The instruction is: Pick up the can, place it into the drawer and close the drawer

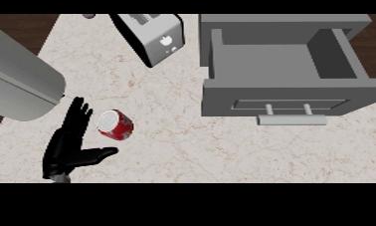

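A red can (116, 125) with a silver end stands upright on the marble counter, left of middle. My left hand (67, 145) is at the lower left, open. Its straight fingers (78, 116) point away from me just left of the can, and its thumb (101, 153) sticks out to the right below the can. Whether the hand touches the can I cannot tell. The grey drawer (220, 51) stands pulled open at the right, its inside bare, with a bar handle (291, 119) on its front panel. My right hand is out of view.
A silver toaster (152, 36) stands tilted at the back, between the can and the drawer. A large grey rounded body (26, 78) fills the left edge above my hand. Bare counter (191, 145) stretches between the can and the drawer's front.
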You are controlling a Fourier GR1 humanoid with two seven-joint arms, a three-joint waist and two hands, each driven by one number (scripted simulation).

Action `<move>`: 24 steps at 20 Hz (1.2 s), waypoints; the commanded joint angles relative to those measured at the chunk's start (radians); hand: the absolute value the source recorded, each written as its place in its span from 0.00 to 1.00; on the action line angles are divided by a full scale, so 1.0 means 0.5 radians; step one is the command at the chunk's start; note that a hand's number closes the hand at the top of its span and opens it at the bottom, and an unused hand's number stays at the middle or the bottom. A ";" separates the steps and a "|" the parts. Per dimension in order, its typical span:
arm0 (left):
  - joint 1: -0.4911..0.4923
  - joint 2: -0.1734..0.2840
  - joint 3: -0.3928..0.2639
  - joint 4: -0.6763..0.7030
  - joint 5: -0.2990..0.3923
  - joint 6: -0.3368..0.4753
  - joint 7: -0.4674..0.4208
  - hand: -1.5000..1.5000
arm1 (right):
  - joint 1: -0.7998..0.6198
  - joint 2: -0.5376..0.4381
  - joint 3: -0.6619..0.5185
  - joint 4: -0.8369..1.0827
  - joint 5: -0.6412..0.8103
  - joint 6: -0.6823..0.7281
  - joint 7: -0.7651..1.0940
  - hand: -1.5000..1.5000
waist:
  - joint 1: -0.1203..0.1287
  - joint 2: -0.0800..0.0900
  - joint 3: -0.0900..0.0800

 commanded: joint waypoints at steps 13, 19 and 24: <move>-0.261 0.072 0.072 0.754 0.086 -0.157 -0.374 0.00 | -0.031 0.048 -0.174 -0.058 -0.132 0.089 0.116 0.00 | 0.000 0.000 0.001; -0.285 0.007 0.047 0.921 0.086 -0.158 -0.522 0.00 | -0.026 0.010 -0.174 -0.206 -0.247 0.023 0.338 0.00 | 0.001 0.000 0.000; -0.472 -0.042 0.092 1.110 0.155 -0.109 -0.576 1.00 | -0.076 -0.060 -0.273 0.020 -0.245 0.144 0.191 0.00 | -0.003 0.000 0.001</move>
